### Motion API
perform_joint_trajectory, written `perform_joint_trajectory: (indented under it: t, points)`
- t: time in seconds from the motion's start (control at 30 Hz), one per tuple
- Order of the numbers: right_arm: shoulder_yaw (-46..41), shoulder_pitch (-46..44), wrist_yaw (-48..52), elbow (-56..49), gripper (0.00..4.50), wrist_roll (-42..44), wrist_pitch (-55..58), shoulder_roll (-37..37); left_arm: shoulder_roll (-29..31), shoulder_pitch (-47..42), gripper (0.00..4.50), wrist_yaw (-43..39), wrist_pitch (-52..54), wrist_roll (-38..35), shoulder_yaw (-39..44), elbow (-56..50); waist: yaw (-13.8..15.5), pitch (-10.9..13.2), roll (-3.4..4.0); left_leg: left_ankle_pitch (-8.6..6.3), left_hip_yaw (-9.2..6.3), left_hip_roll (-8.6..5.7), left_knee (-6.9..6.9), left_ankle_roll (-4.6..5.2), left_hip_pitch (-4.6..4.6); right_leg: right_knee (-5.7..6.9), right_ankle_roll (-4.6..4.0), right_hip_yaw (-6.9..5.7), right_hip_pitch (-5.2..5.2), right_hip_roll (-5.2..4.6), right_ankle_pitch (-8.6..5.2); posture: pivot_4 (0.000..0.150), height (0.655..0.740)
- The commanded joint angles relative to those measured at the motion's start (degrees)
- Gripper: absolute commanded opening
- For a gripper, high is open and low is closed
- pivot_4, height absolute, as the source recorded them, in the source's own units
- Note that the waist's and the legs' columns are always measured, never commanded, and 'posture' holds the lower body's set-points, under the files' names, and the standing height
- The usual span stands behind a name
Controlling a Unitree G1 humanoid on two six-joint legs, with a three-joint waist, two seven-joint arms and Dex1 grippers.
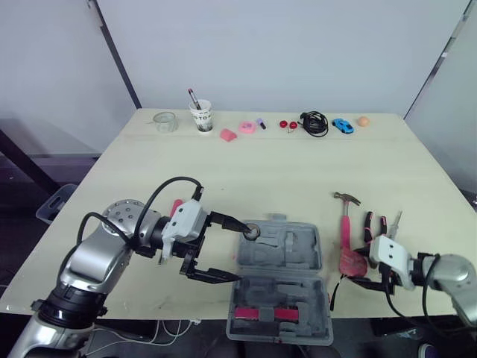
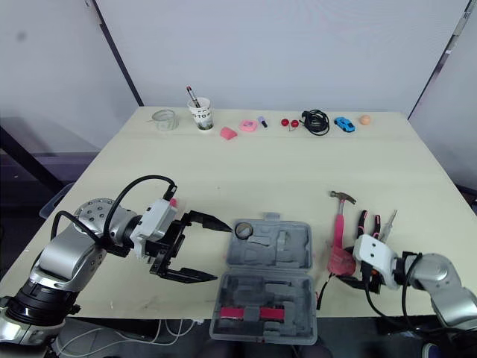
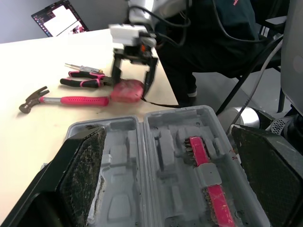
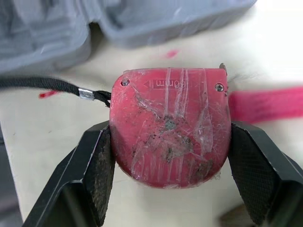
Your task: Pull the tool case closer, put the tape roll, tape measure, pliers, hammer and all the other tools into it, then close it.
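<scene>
The grey tool case (image 1: 319, 297) lies open at the table's front middle, with the tape roll (image 1: 252, 231) in its far-left pocket. My left gripper (image 1: 237, 252) is open at the case's left edge, its wide black fingers (image 3: 83, 165) spanning that end. To the right of the case lie a pink-handled hammer (image 1: 345, 224) and pink pliers (image 1: 375, 227). Just in front of them, my right gripper (image 1: 358, 268) is shut on the red tape measure (image 4: 169, 127), which is held up off the table with its black cord (image 4: 42, 85) trailing toward the case.
Along the far edge stand a glass jar (image 1: 165, 121), a paper cup with a pen (image 1: 200, 115), pink bits (image 1: 228, 134), a black cable (image 1: 314, 123), a blue toy car (image 1: 342, 125) and an orange ball (image 1: 363, 120). A red tool (image 1: 261, 313) sits in the case's near half.
</scene>
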Motion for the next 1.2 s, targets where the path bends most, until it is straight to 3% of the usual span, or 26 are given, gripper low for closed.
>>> perform_joint_trajectory:
  t: [0.03,0.23,0.5,0.83,1.2]
  points:
    - [-1.01,-3.48,1.09,-6.15,2.88,0.71,6.23,-2.83,0.38,0.35,4.5,0.49,-0.84,0.02,1.78,-0.03,0.11,-0.02,-0.03,0.0,-0.02,0.0,0.0,0.0,0.0,0.0,0.0,-0.03,0.0,0.0,0.0,0.15,0.74]
    - [8.16,-21.96,6.15,-12.2,2.88,-2.38,21.15,-2.82,-0.09,1.1,4.5,4.9,0.11,0.32,4.39,1.37,0.42,0.01,0.0,0.0,-0.03,0.0,0.0,0.0,-0.02,0.0,0.0,-0.05,0.0,0.0,0.0,0.15,0.74]
    - [20.17,-35.73,7.92,-8.88,2.88,-8.8,29.44,2.94,1.47,3.95,4.5,8.35,1.49,1.27,7.5,1.57,0.21,0.1,0.12,0.0,-0.03,0.02,0.0,0.0,-0.08,0.06,-0.02,-0.1,-0.08,-0.01,0.01,0.15,0.74]
    - [30.23,-43.24,8.25,-0.12,2.88,-17.07,28.14,8.97,2.67,5.25,4.5,8.94,0.79,1.53,9.34,3.29,0.06,0.11,0.13,0.0,-0.02,0.0,0.0,0.0,-0.09,0.1,-0.02,-0.12,-0.1,-0.02,0.01,0.15,0.74]
    - [33.48,-43.35,8.76,3.21,2.88,-23.29,28.17,10.1,2.83,4.92,4.5,7.4,1.51,1.03,9.24,4.09,0.0,0.12,0.14,0.0,-0.02,0.0,0.0,0.0,-0.09,0.11,-0.02,-0.14,-0.12,-0.03,0.01,0.15,0.74]
